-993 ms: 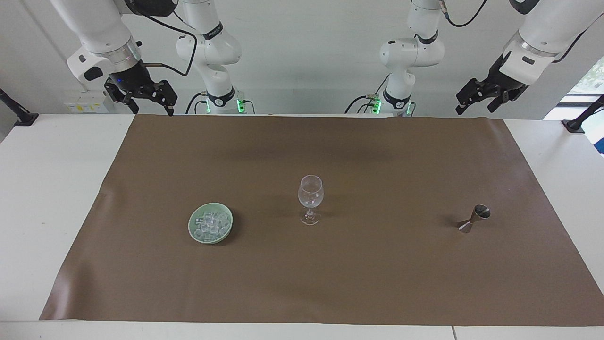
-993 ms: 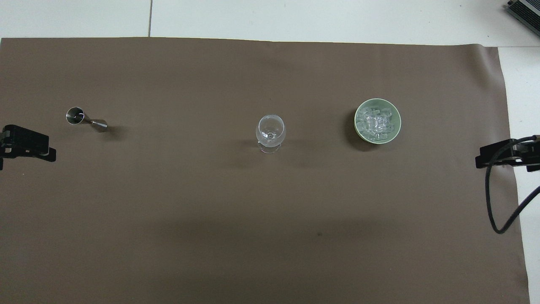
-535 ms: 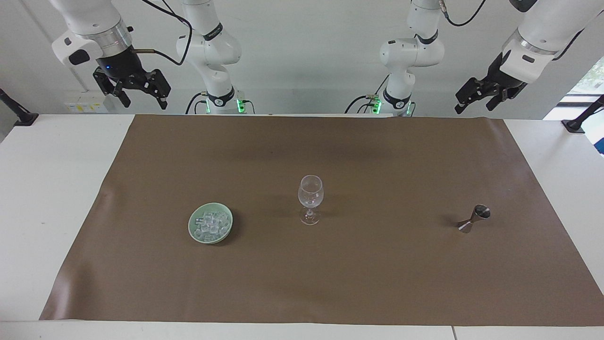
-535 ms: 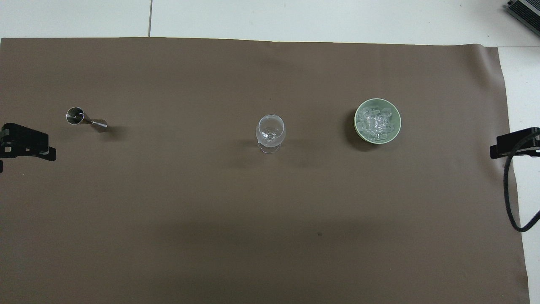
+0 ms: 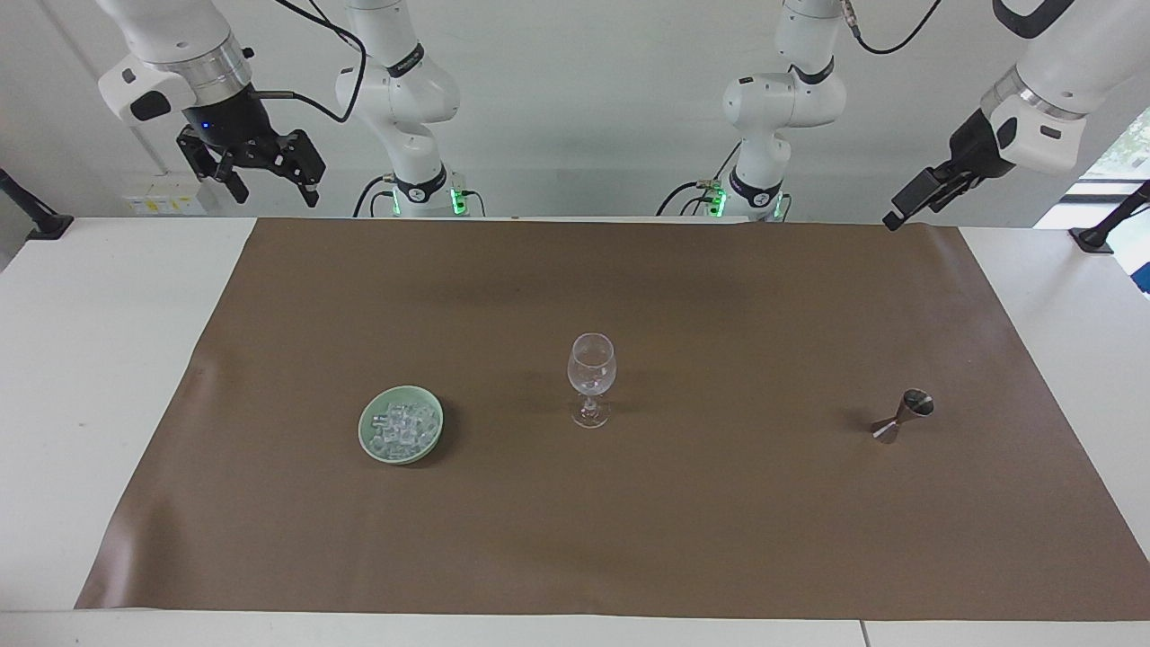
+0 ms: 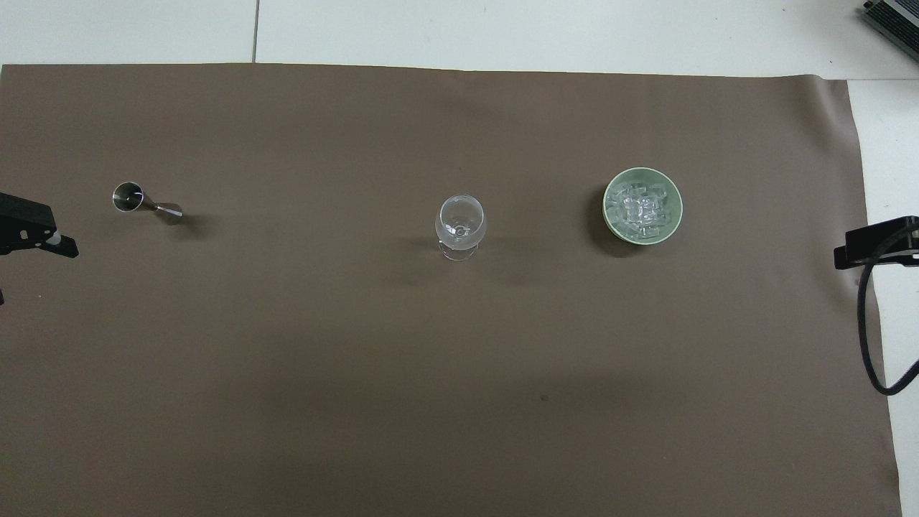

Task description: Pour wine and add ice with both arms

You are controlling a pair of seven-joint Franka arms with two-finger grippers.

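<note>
An empty clear wine glass [image 5: 591, 377] [image 6: 460, 222] stands upright at the middle of the brown mat. Toward the right arm's end sits a pale green bowl [image 5: 370, 440] [image 6: 609, 215] with a heap of ice [image 5: 402, 426] [image 6: 641, 208] in it. A small steel jigger [image 5: 903, 416] [image 6: 147, 203] stands toward the left arm's end. No wine shows. My right gripper [image 5: 274, 198] [image 6: 854, 251] hangs open and empty, high above the mat's corner. My left gripper [image 5: 898, 216] [image 6: 43, 240], turned edge-on, is raised over the other corner and holds nothing.
The brown mat [image 5: 719, 296] covers most of the white table [image 5: 108, 359]. A black cable [image 6: 865, 337] loops down from the right arm past the mat's edge. Two further white arm bases [image 5: 413, 180] stand at the robots' edge of the table.
The right gripper has risen and drawn outward toward its end of the table. The left wrist has turned so the gripper shows edge-on, shifting slightly outward. The objects have not moved.
</note>
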